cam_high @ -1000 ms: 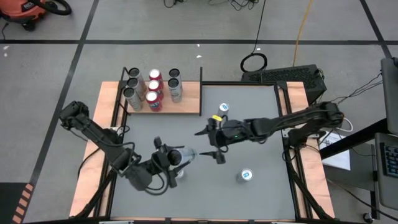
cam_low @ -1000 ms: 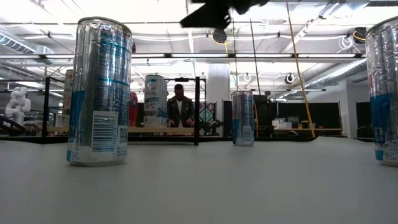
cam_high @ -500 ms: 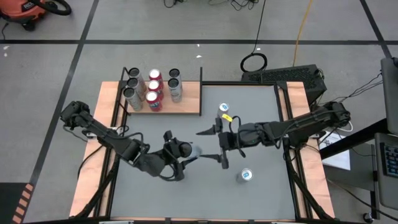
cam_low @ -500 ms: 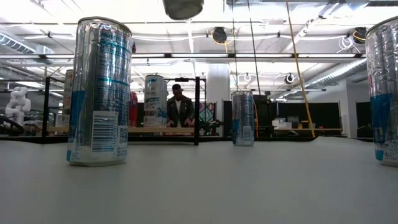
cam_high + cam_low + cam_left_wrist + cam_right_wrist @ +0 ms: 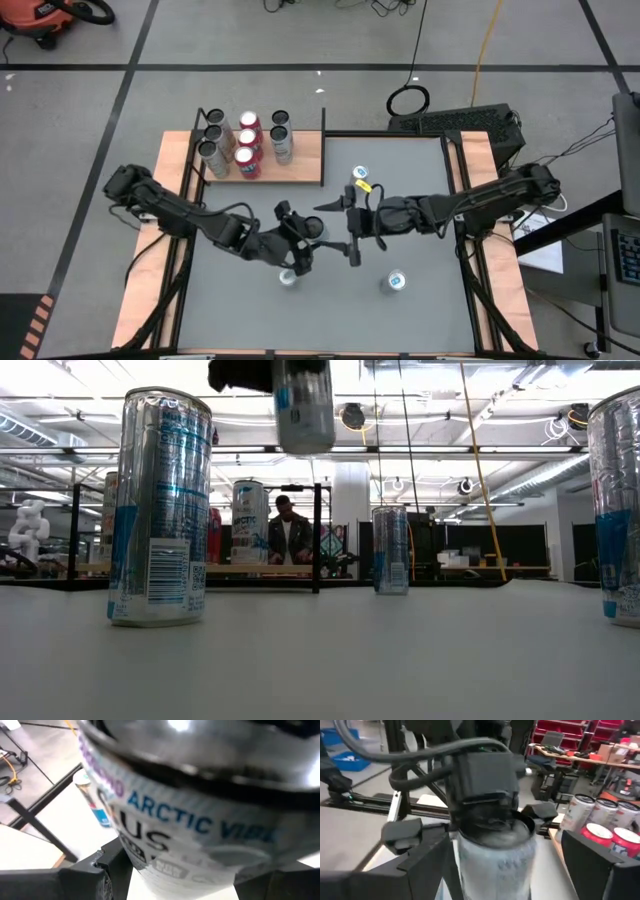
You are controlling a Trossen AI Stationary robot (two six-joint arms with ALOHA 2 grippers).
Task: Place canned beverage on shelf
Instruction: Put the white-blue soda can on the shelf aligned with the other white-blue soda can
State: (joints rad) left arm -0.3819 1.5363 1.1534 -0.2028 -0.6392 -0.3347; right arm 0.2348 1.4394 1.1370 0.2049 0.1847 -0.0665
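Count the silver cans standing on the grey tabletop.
3: one silver can beside the wooden shelf, one by the left arm, one near the right arm.

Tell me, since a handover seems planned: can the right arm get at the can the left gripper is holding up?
Probably yes. The right gripper is open and faces the can, which the left gripper holds clear of the table. The can's sides look bare, with nothing in between.
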